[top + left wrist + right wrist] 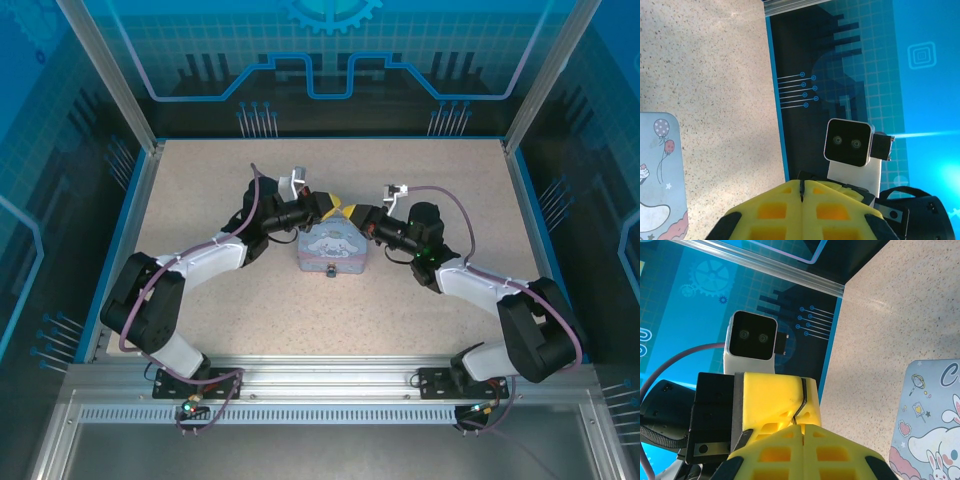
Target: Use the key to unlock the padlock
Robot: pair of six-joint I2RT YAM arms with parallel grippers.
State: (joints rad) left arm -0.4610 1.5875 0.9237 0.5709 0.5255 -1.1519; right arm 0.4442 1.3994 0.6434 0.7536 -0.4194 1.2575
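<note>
Yellow ribbed fingers of the left gripper [327, 206] and the right gripper [352, 213] meet tip to tip over the far edge of the pale blue-lavender cartoon tin box [333, 248]. Both pairs are pressed together: the left wrist view shows the left gripper [802, 185] with only a closed seam, and the right wrist view shows the same for the right gripper [802, 429]. The tiny dark grey metal padlock [332, 271] reads as a small dark lump at the middle of the tin box's near wall. It therefore lies across the tin box from both sets of fingertips, toward the arm bases, with neither arm clearly nearer. The padlock's long axis is too small to tell. I cannot make out the thin dark metal key, and cannot tell whether either pinch holds it. Only the overhead camera gives the padlock. The wrist views give finger closure and the tin box lid [935, 420] off to one side.
</note>
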